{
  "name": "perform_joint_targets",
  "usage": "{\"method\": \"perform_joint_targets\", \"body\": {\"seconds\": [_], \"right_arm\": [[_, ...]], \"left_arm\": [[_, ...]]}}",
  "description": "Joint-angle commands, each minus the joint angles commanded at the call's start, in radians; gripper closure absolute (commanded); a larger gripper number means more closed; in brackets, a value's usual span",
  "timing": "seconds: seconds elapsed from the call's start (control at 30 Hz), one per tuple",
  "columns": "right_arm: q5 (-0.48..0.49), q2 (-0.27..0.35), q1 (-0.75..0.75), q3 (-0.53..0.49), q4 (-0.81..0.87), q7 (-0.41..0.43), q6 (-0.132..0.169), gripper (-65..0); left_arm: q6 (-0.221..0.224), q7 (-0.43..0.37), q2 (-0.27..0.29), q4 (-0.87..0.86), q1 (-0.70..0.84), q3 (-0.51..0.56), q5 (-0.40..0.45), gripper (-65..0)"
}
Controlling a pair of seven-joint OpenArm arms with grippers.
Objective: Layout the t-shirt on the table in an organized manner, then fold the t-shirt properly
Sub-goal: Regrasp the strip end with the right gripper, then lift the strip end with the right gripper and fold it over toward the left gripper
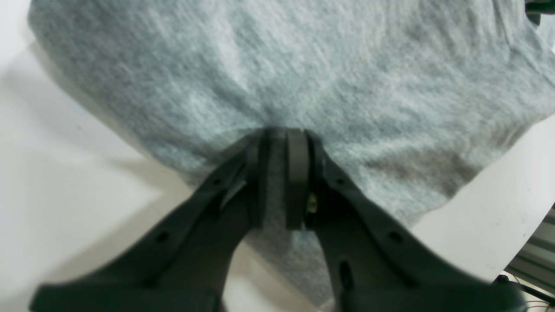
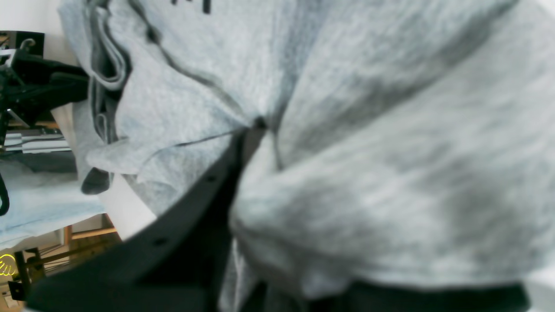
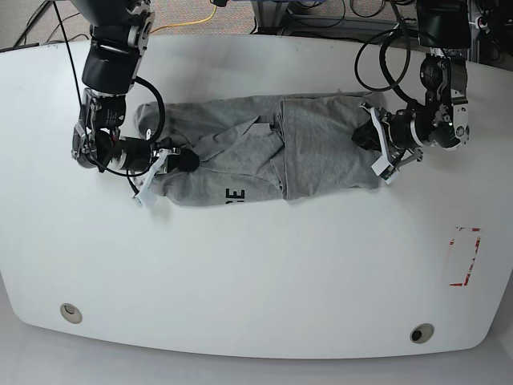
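Note:
The heather-grey t-shirt (image 3: 313,144) lies bunched and creased across the far half of the white table (image 3: 256,273), with part of its black lettering (image 3: 235,195) showing at the front edge. At the shirt's right end my left gripper (image 3: 369,146) is shut on the cloth. The left wrist view shows grey fabric (image 1: 303,65) pinched between its closed pads (image 1: 297,173). My right gripper (image 3: 183,160) is at the shirt's left end, shut on a fold. In the right wrist view, cloth (image 2: 390,130) drapes over that gripper (image 2: 258,123) and hides one finger.
A red tape rectangle (image 3: 465,257) marks the table's right side. Two small round holes (image 3: 70,311) (image 3: 422,331) sit near the front edge. Cables (image 3: 385,48) hang behind the left arm. The table's rounded edge (image 1: 533,208) runs close by in the left wrist view.

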Motion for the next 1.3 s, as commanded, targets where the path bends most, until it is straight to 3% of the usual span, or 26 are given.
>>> {"method": "perform_joint_targets", "body": {"seconds": [0.13, 0.33, 0.67, 0.83, 1.03, 1.17, 1.3], "right_arm": [[0.0, 0.003, -0.003, -0.002, 0.061, 0.025, 0.0, 0.0], [0.0, 0.003, -0.048, -0.008, 0.321, 0.028, 0.0, 0.0], [0.0, -0.005, -0.089, -0.178, 0.677, 0.034, -0.007, 0.0], [0.0, -0.037, -0.086, -0.272, 0.784, 0.034, -0.122, 0.0], [0.002, -0.112, -0.064, -0.376, 0.816, 0.028, -0.234, 0.0], [0.0, -0.17, -0.063, -0.428, 0.815, 0.032, -0.291, 0.0], [0.0, -0.218, -0.063, -0.454, 0.813, 0.034, -0.326, 0.0]], "left_arm": [[0.0, 0.0, 0.0, 0.0, 0.0, 0.0, 0.0, -6.7], [0.0, 0.0, 0.002, 0.0, 0.0, 0.0, 0.0, -6.7], [0.0, 0.0, 0.005, 0.0, -0.018, 0.002, 0.0, -6.7], [0.0, 0.0, 0.006, 0.0, -0.02, 0.002, 0.0, -6.7], [0.0, 0.0, 0.006, 0.0, -0.02, 0.021, -0.002, -6.7], [0.0, 0.0, 0.006, 0.0, -0.02, 0.049, -0.002, -6.7], [0.0, 0.0, 0.006, 0.002, -0.014, 0.051, -0.003, -6.7]]}}
